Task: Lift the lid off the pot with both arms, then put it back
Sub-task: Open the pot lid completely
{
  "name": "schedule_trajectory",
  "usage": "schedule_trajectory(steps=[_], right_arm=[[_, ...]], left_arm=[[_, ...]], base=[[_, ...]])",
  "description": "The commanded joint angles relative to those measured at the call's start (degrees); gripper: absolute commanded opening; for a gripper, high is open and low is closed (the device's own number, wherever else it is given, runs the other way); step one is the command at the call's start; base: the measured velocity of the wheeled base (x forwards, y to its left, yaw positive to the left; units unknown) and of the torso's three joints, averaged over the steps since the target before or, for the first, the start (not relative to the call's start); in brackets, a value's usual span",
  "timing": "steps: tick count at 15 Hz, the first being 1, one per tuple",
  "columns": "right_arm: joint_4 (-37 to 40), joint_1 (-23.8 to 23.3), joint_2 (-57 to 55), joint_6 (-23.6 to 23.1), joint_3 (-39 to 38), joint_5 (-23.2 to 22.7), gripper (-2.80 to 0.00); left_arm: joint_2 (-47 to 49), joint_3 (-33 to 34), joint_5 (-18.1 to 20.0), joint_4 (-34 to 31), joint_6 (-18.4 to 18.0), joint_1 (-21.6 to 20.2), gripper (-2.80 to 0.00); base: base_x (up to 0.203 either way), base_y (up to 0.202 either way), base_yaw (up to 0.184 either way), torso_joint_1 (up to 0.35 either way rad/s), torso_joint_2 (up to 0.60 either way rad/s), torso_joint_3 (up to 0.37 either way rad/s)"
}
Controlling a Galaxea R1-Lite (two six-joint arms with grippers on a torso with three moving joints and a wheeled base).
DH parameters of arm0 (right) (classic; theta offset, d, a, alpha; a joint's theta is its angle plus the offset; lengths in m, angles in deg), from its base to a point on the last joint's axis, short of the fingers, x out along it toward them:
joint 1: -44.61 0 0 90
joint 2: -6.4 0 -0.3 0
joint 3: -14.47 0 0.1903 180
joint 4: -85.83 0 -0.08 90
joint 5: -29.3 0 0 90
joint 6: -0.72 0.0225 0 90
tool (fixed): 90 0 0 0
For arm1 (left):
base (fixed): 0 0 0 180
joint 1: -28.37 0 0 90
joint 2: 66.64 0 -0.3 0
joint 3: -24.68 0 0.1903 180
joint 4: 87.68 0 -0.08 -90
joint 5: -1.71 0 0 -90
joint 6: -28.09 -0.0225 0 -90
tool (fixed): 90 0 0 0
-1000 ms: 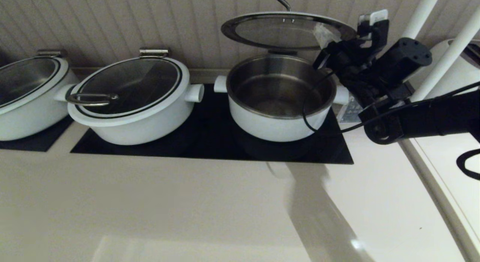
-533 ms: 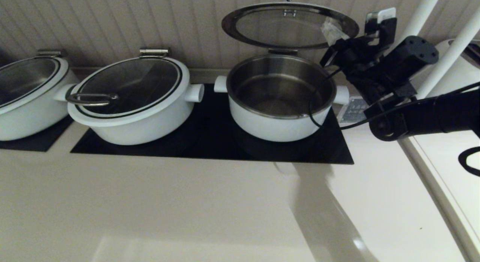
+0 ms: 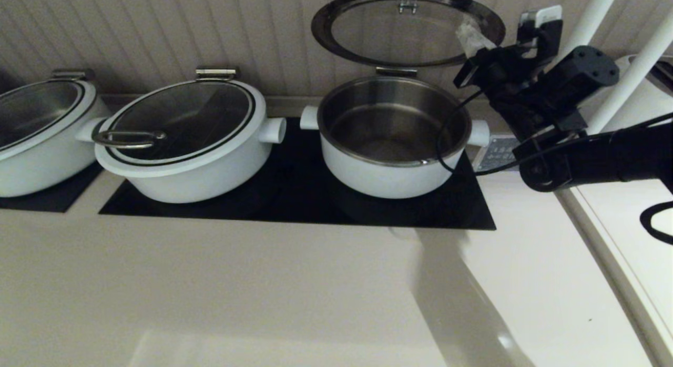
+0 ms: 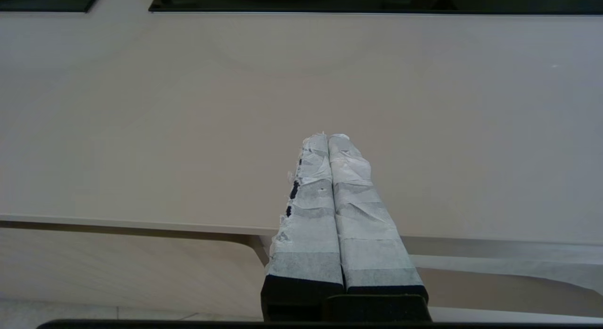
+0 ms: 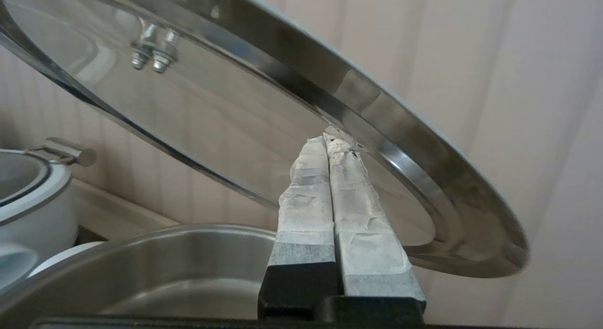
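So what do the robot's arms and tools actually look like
The right arm is black and jointed, with thin black cables looping off it and a small white camera box near the wrist. The right tool and left tool each have two long fingers wrapped in wrinkled whitish tape on black bases.

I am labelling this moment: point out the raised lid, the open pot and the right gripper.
lid (image 3: pixel 389 33), head view, on the glass pane.
pot (image 3: pixel 384 175), head view, on its white front wall.
right gripper (image 5: pixel 328 140), right wrist view, at the closed fingertips under the lid's rim.
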Motion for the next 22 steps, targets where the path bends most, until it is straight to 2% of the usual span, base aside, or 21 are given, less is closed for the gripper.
schedule_trajectory(steps=[1,11,17,22], right_arm=[[-0.36,-0.30,-0.25,-0.06,0.78,-0.07,-2.80],[0.98,-0.93,-0.08,-0.06,3.48,-0.07,-2.80],[0.62,-0.93,0.41,-0.10,2.34,-0.16,-2.80],[0.78,-0.93,2.50,-0.26,-2.31,-0.42,-2.80]], left_arm=[[-0.02,0.00,-0.01,0.01,0.00,-0.01,-2.80],[-0.02,0.00,-0.01,-0.07,0.00,-0.01,-2.80],[-0.02,0.00,-0.01,0.01,0.00,-0.01,-2.80],[-0.02,0.00,-0.01,0.01,0.00,-0.01,-2.80]], base=[[0.000,0.000,0.000,0.000,0.00,0.000],[0.000,0.000,0.000,0.000,0.00,0.000],[0.000,0.000,0.000,0.000,0.00,0.000],[0.000,0.000,0.000,0.000,0.00,0.000]])
